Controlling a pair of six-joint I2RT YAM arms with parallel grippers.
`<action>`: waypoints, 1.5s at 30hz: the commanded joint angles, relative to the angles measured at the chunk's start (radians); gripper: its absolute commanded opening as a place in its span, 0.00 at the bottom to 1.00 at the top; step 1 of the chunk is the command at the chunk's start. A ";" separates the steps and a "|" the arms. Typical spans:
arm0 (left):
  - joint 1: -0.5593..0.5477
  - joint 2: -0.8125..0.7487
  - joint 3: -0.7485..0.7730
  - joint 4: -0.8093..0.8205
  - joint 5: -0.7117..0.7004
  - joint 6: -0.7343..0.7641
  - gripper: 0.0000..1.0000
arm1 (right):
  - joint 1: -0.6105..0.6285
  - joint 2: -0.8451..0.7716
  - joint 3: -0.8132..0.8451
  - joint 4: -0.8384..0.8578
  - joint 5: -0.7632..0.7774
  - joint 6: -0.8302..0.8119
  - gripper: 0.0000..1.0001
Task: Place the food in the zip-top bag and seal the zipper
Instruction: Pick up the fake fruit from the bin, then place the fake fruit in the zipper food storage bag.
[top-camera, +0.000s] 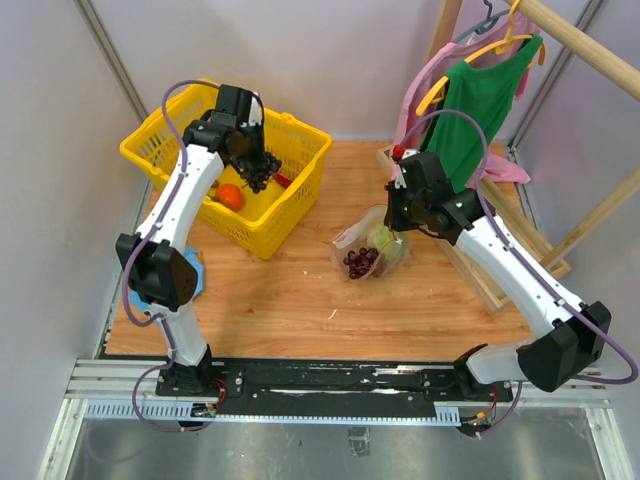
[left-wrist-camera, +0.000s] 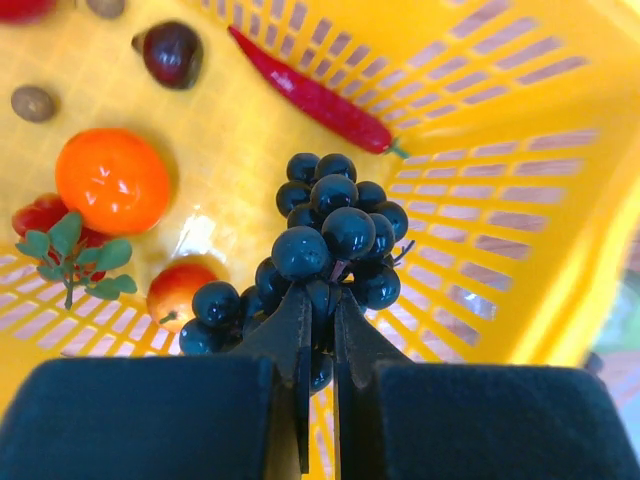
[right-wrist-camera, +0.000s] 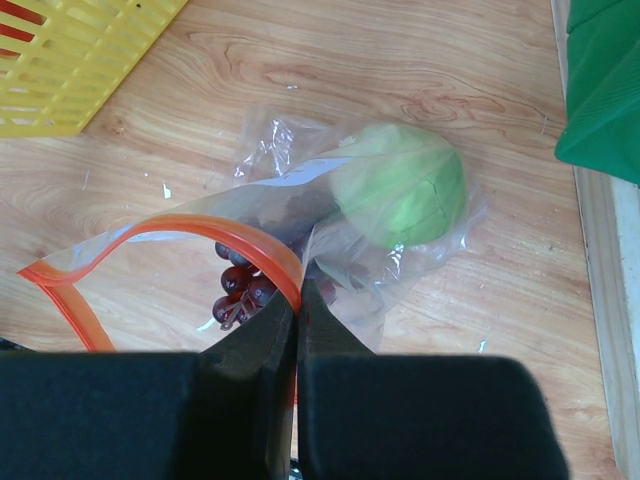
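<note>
The yellow mesh basket sits on the wooden table, and I place everything from it.

Over the basket's middle, the left gripper has its 2 fingers pressed together on the stem of the dark grape bunch. The bunch's long axis carries straight on from the fingertips, pointing down into the basket toward the red chili by the far wall. A small side sprig of grapes sticks out to one side. I cannot tell whether the bunch touches the basket floor. On that floor lie the orange, a red-and-yellow round fruit just beside the bunch, a dark plum-like piece and a red fruit under a green sprig.

To the right of the basket, near its front corner but apart from it, the zip-top bag stands on the table. The mouth is at the top and the closed end rests on the table. The zipper stands open in a loop. Inside, a reddish grape bunch lies at the bottom, and the light-green ball sits beside it, on the side away from the basket.

The right gripper is clamped tight on the edge of the bag's mouth, where the zipper strip runs into its fingertips.
</note>
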 joint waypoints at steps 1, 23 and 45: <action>-0.048 -0.103 0.044 0.022 0.025 0.010 0.00 | -0.015 0.008 0.040 0.021 -0.011 0.022 0.01; -0.435 -0.370 -0.126 0.152 0.245 0.075 0.00 | -0.015 0.006 0.010 0.059 -0.041 0.073 0.01; -0.604 -0.243 -0.243 0.105 0.041 0.028 0.00 | -0.015 0.037 0.016 0.083 -0.079 0.093 0.01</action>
